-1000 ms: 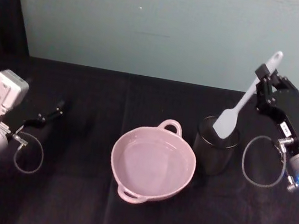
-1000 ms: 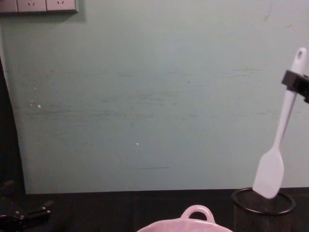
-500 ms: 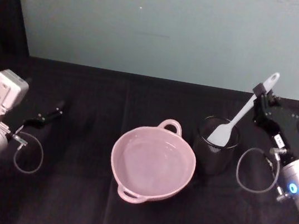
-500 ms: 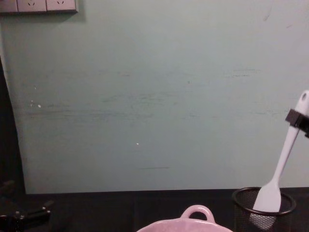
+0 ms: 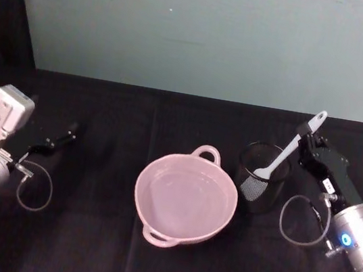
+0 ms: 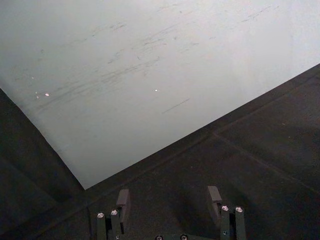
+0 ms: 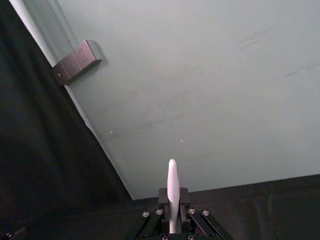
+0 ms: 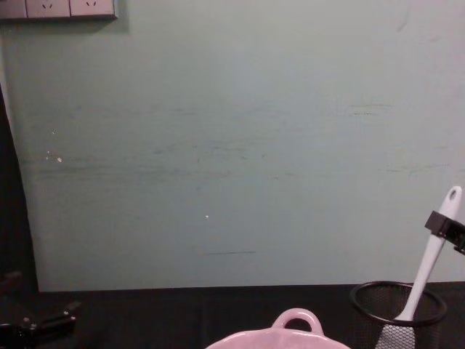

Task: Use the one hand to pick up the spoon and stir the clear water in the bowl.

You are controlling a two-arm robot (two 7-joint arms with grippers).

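The white spoon (image 5: 290,151) leans with its flat blade down inside the black wire-mesh cup (image 5: 260,192). Its handle rises out to the right. My right gripper (image 5: 303,131) is shut on the handle just below the hole at the tip. The chest view shows the spoon (image 8: 430,258) slanting up out of the cup (image 8: 363,297), the right gripper (image 8: 445,225) clamped near its top. The right wrist view shows the spoon (image 7: 172,187) upright between the shut jaws. The pale pink bowl (image 5: 140,186) holding clear water sits left of the cup. My left gripper (image 5: 54,142) rests open at far left.
A pale green wall (image 5: 203,37) runs along the back of the black table (image 5: 116,112). Cable loops hang by each wrist. A wall socket plate (image 8: 58,8) sits high on the left. The left gripper (image 6: 170,200) faces the bare wall.
My right gripper has come down and forward with the spoon. The blade has gone from just above the mesh cup's rim to deep inside it. The left arm has not moved.
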